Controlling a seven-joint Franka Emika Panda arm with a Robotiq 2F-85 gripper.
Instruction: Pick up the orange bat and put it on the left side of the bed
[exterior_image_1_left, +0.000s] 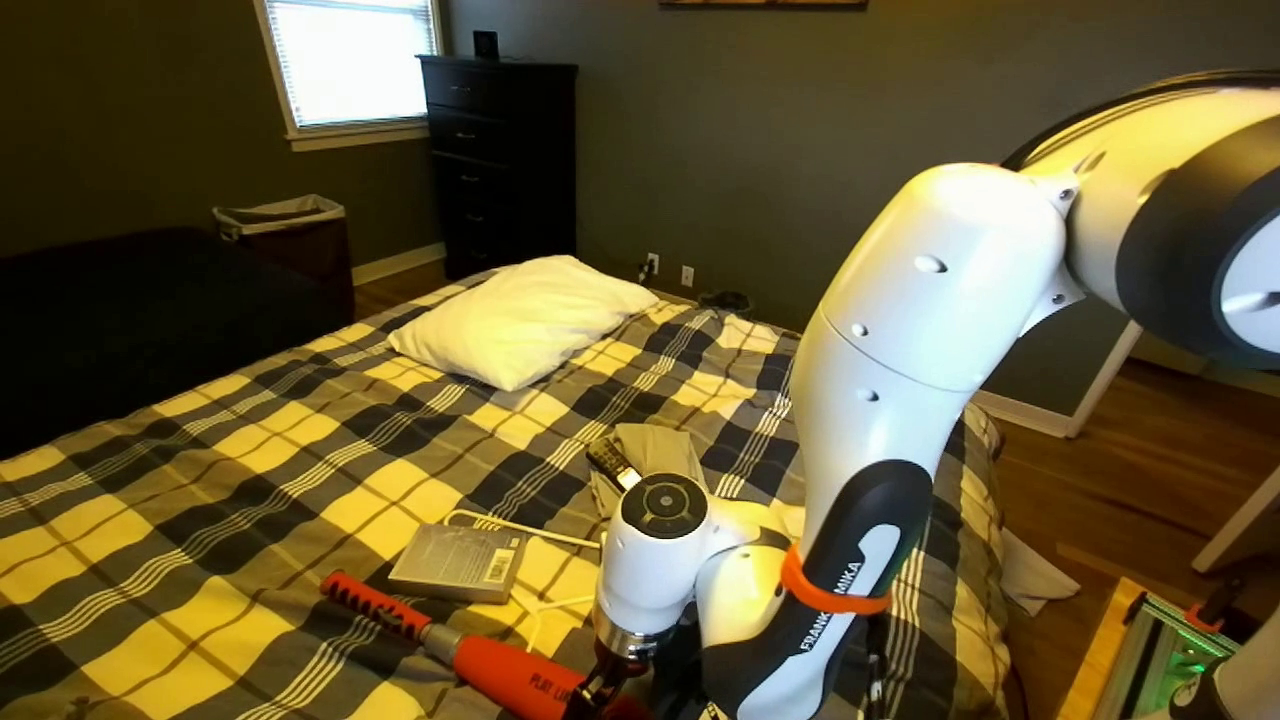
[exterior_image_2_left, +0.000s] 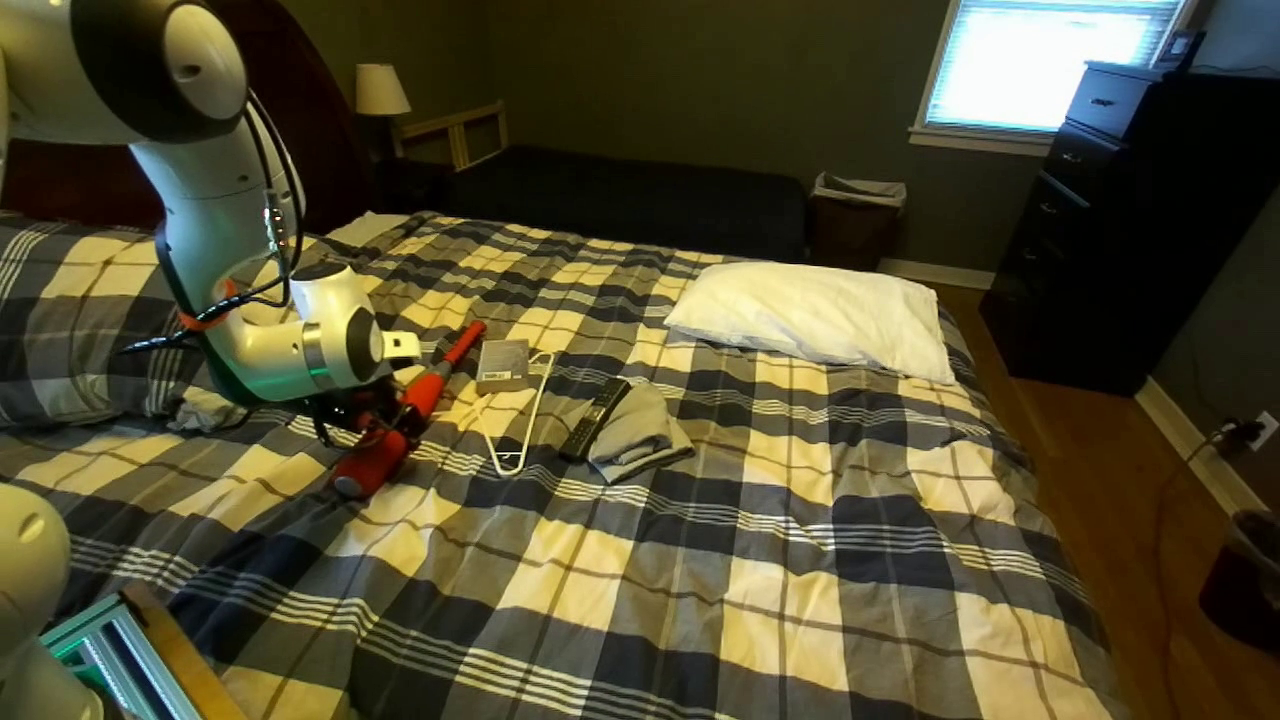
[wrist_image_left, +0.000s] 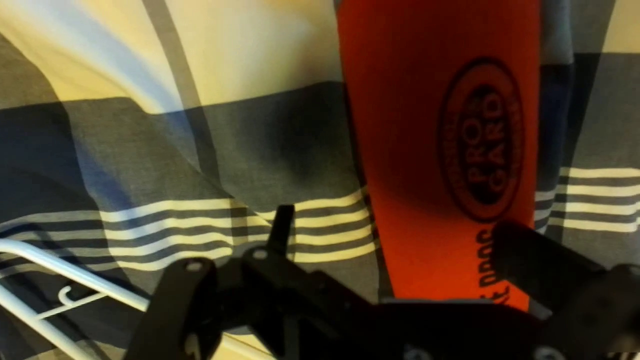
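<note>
Wrist view: the orange bat is seen lengthwise, run from one o'clock down towards five. Over it the pincer is held with its fingers well apart. One finger is set off the bat's nine-o'clock edge, a strip of plaid bed exposed between; the opposite fingertip is overlapped with the three-o'clock edge. Whether contact is made cannot be told. A white hanger is noted at eight o'clock.

In both exterior views the bat is found lying on the bed, the pincer placed at its thick part. In an exterior view the narrow handle is pointed to ten o'clock. A white pillow is sighted at twelve o'clock from the bat, well apart. The view is entered by the arm from about two o'clock; an orange band is fastened around it.

In an exterior view the thick end is pointed to seven o'clock. From the bat's middle, a flat grey box is logged at two o'clock, near the handle. At three o'clock the hanger is met first; farther out, a dark remote is found against a folded grey cloth. Beyond the bed, a dark dresser is seen between two and three o'clock.
</note>
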